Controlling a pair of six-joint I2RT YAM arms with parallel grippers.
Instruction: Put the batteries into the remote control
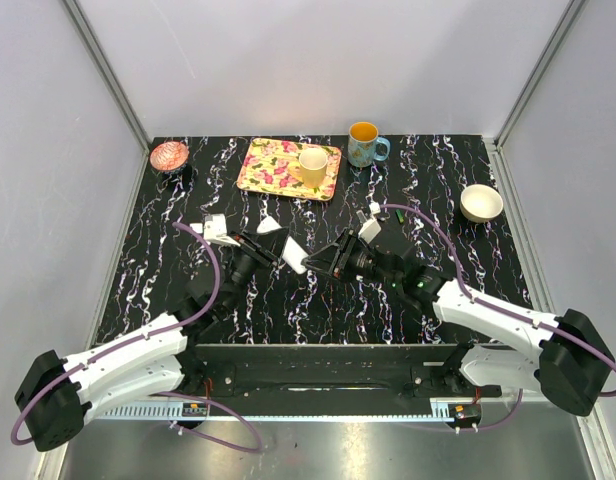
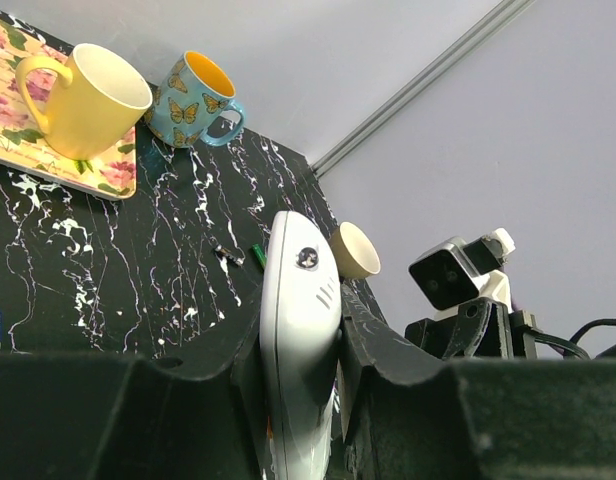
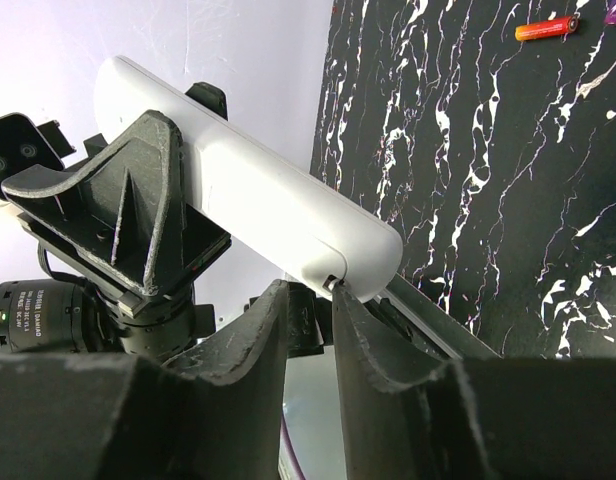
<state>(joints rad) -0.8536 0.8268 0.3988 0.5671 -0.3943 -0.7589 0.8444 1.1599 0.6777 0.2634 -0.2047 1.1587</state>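
My left gripper (image 1: 276, 250) is shut on the white remote control (image 1: 294, 254) and holds it above the table; in the left wrist view the remote (image 2: 298, 290) stands clamped between the fingers. My right gripper (image 1: 324, 262) meets the remote's end (image 3: 368, 255). Its fingers (image 3: 353, 310) stand a narrow gap apart with nothing between them. One fingertip touches a notch in the remote's end. A red-orange battery (image 3: 546, 29) lies on the table. A dark battery (image 2: 228, 254) and a green one (image 2: 256, 254) lie beyond.
At the back stand a floral tray (image 1: 260, 172) with a yellow mug (image 1: 312, 165), a butterfly mug (image 1: 364, 145), a pink dish (image 1: 169, 156) and a cream bowl (image 1: 481, 203).
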